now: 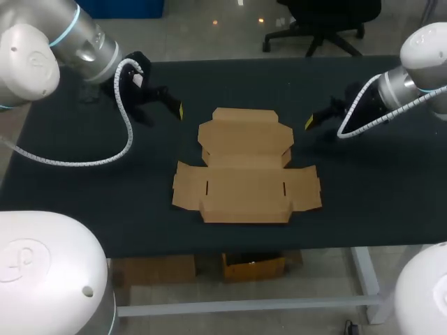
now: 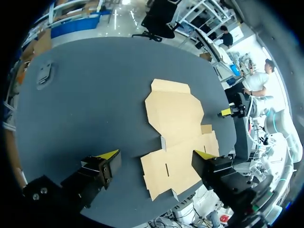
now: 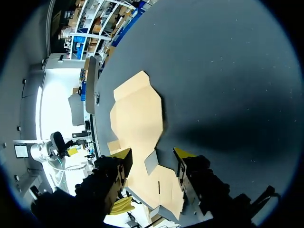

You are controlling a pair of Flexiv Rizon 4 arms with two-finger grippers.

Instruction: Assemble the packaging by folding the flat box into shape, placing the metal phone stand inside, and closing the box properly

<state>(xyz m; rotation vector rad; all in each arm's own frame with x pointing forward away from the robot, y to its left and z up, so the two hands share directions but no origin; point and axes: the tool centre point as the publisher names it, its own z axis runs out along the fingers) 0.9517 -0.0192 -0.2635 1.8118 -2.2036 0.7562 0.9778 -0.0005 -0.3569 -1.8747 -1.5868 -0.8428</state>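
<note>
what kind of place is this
Probably a robotics lab workbench set up for a packing trial. The left arm and the right arm hang over a dark table from either side, and a flat cardboard box lies unfolded on it between them.

Robotics lab: left arm (image 1: pixel 73 35), right arm (image 1: pixel 419 73) flanking black worktable (image 1: pixel 91 199).

Broad table (image 1: pixel 377 202) with a dark matte top under even light
</note>
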